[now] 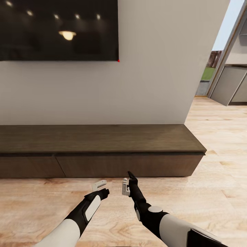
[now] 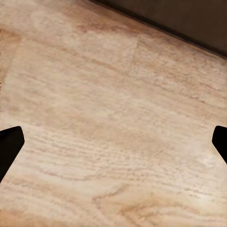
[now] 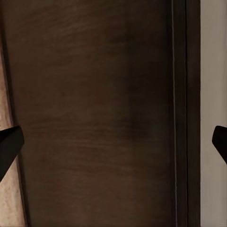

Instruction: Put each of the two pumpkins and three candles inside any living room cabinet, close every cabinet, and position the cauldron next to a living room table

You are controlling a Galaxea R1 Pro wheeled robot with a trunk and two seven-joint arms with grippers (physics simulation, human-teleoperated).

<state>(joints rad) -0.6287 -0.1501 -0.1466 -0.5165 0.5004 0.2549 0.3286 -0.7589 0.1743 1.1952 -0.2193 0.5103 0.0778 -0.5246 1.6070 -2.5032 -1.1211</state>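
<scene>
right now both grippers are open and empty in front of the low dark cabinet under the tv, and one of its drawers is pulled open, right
Not quite. The cabinet has no drawer pulled out: the head view shows its drawer fronts flush and shut. The rest holds: the left gripper and right gripper are open and empty in front of it, below the TV.

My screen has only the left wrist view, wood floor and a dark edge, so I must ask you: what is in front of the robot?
Observer: The cabinet, long and low, against the wall; both drawer fronts look shut.
Operator: Are my grippers empty?
Observer: The left gripper and right gripper are both open, holding nothing.
Operator: Where does the right one point?
Observer: At the cabinet's dark front.
Operator: Anything above?
Observer: A black TV on the wall.
</scene>
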